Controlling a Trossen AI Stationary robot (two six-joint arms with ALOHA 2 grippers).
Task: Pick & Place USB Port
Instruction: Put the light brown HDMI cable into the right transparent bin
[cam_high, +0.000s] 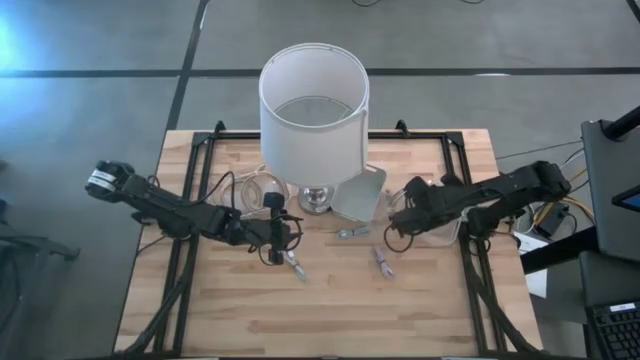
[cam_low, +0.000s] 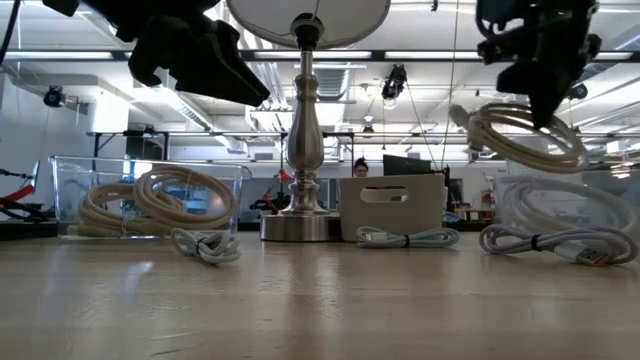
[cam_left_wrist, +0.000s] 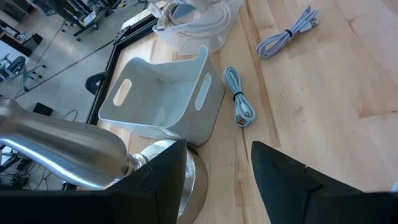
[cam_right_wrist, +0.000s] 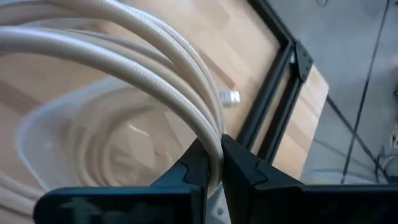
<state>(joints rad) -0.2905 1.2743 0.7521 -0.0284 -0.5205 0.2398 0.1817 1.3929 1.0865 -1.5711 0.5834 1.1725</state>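
A coiled cream USB cable (cam_right_wrist: 155, 68) hangs clear of the worktop, pinched in the right gripper (cam_right_wrist: 214, 163) above a clear container (cam_low: 560, 205) near the right edge. The left gripper (cam_left_wrist: 217, 180) hovers with jaws apart — holding nothing — by the lamp (cam_high: 314, 110) base and a white bin (cam_left_wrist: 165, 99). Three bundled cables (cam_high: 383, 262) lie mid-worktop.

The left pincer (cam_high: 283, 240) hangs open above the table, while the right pincer (cam_right_wrist: 214, 163) is clamped, raised.
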